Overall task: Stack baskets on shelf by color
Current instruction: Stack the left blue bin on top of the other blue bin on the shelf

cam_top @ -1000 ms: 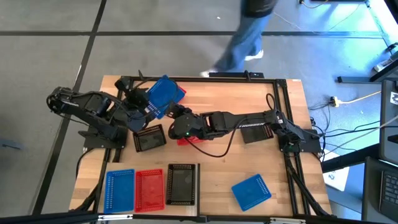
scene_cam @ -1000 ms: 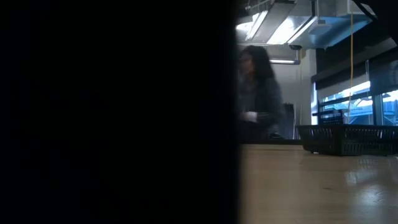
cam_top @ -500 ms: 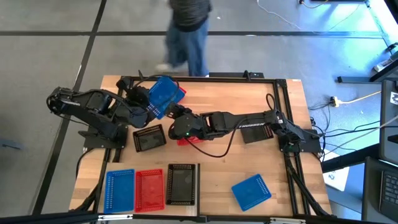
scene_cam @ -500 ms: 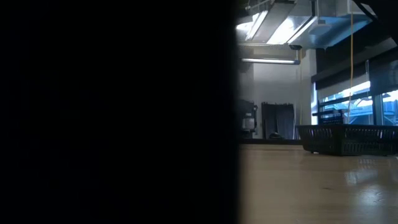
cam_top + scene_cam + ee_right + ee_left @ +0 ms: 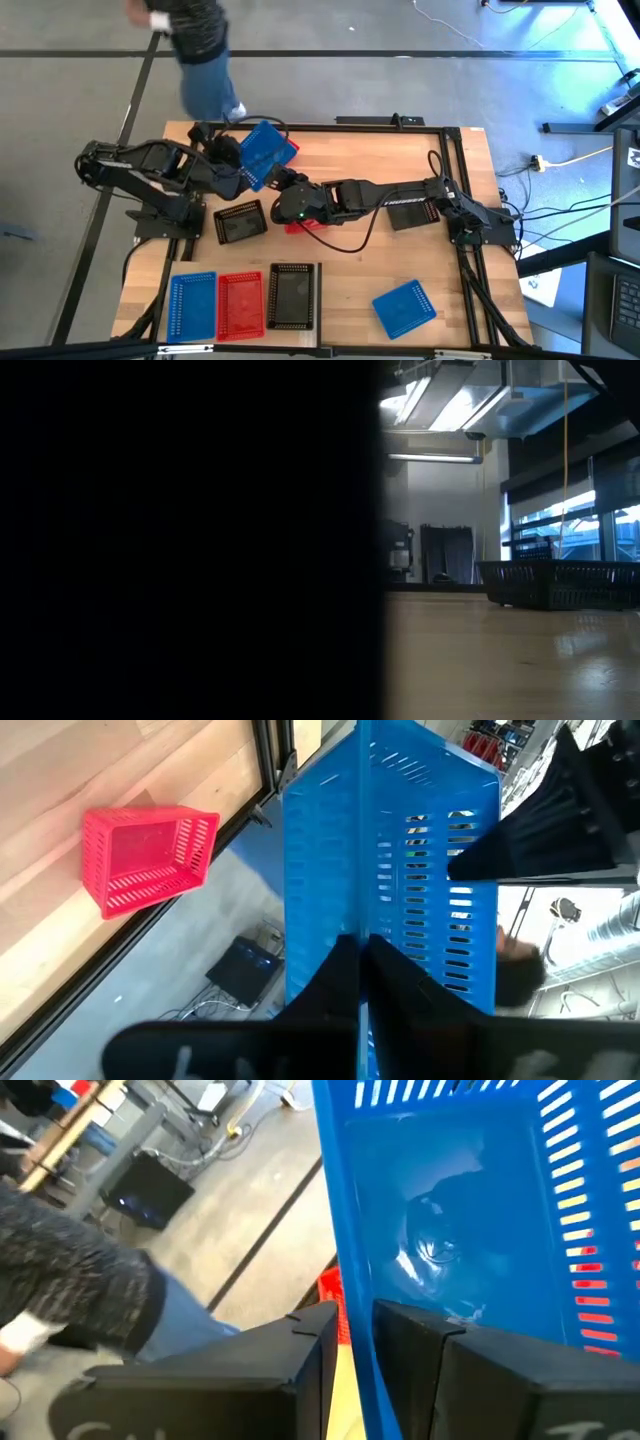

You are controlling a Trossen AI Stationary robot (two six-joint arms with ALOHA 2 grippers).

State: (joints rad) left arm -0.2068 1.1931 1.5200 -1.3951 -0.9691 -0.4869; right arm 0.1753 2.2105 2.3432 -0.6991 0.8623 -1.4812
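From above, you have a plank-patterned wooden table [image 5: 340, 270] with a black frame on a grey floor, and a person [image 5: 195, 45] in jeans walks past at the upper left of the frame. Along the lower edge sit a blue basket [image 5: 192, 304], a red basket [image 5: 240, 303] and a black basket [image 5: 293, 296] side by side, with another blue basket [image 5: 405, 307] apart at the lower right. A black basket [image 5: 241, 221] lies left of centre. A third blue basket [image 5: 266, 153] is held up tilted in the upper middle, the left gripper [image 5: 240, 172] at its left edge and the right gripper [image 5: 283, 178] at its lower right edge.

In the low view a dark shape fills the left half; right of it you see pale tabletop, a black basket [image 5: 555, 583] at the right edge and a dim room with ceiling lights.

In the left wrist view your left gripper [image 5: 355, 1342] pinches the held basket's blue slotted wall between narrowly parted fingers; the basket is glossy inside. A dark sleeve shows at the left edge.

In the right wrist view your right gripper [image 5: 361, 970] is clamped tight on the blue basket's thin rim, seen edge-on. A red basket [image 5: 145, 855] sits upright on the table at the upper left.
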